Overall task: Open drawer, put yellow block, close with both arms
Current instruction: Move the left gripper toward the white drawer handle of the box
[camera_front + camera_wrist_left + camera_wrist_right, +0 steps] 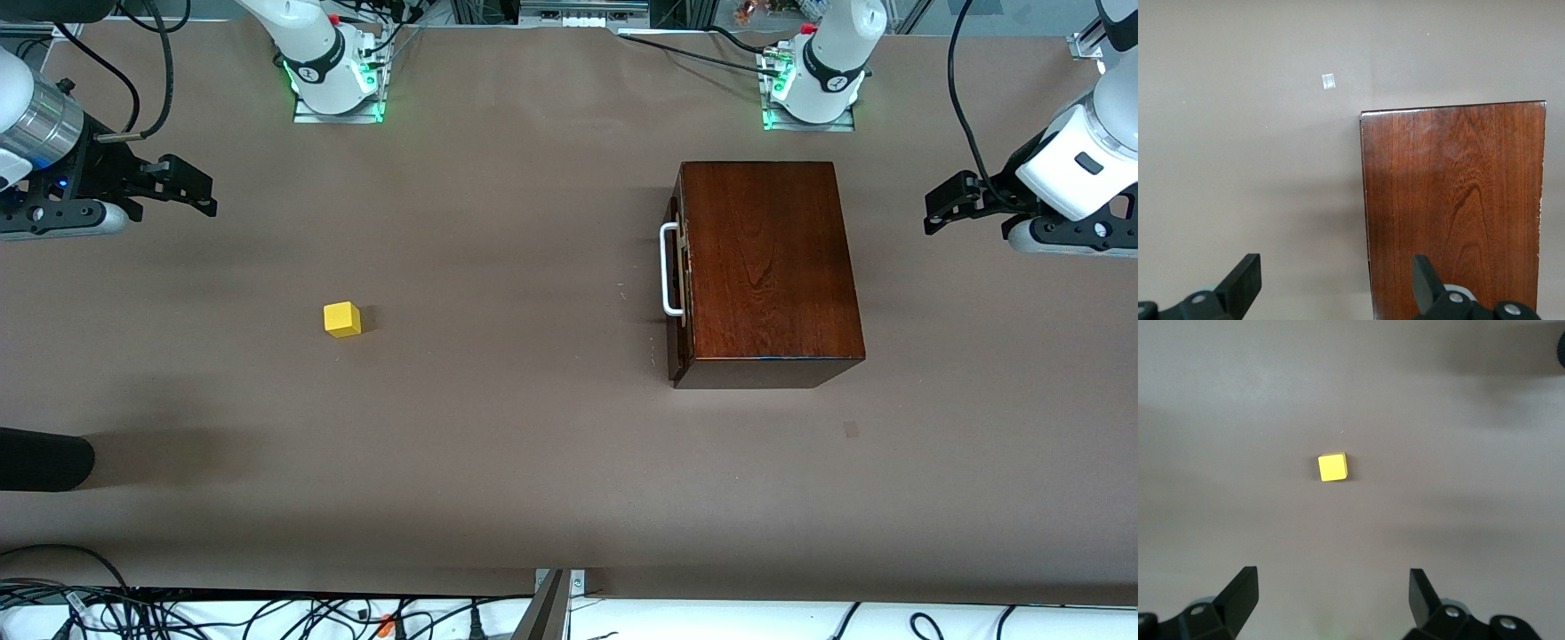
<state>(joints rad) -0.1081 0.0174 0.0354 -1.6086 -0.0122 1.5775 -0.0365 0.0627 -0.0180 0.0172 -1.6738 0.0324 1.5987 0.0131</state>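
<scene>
The dark mahogany box (769, 267) stands toward the left arm's end of the table. Its drawer (677, 267) is shut, with the white bar handle (669, 269) facing the table's middle. The yellow block (342, 319) lies on the table toward the right arm's end, apart from everything. My left gripper (942, 206) is open and empty, up in the air beside the box at the table's end. My right gripper (194, 188) is open and empty, up in the air at the other end. The box top shows in the left wrist view (1451, 207), the block in the right wrist view (1333, 467).
A small pale tape patch (851, 429) lies on the brown table nearer to the front camera than the box. A dark rounded object (40, 458) juts in at the right arm's end. Cables (267, 613) run along the table's front edge.
</scene>
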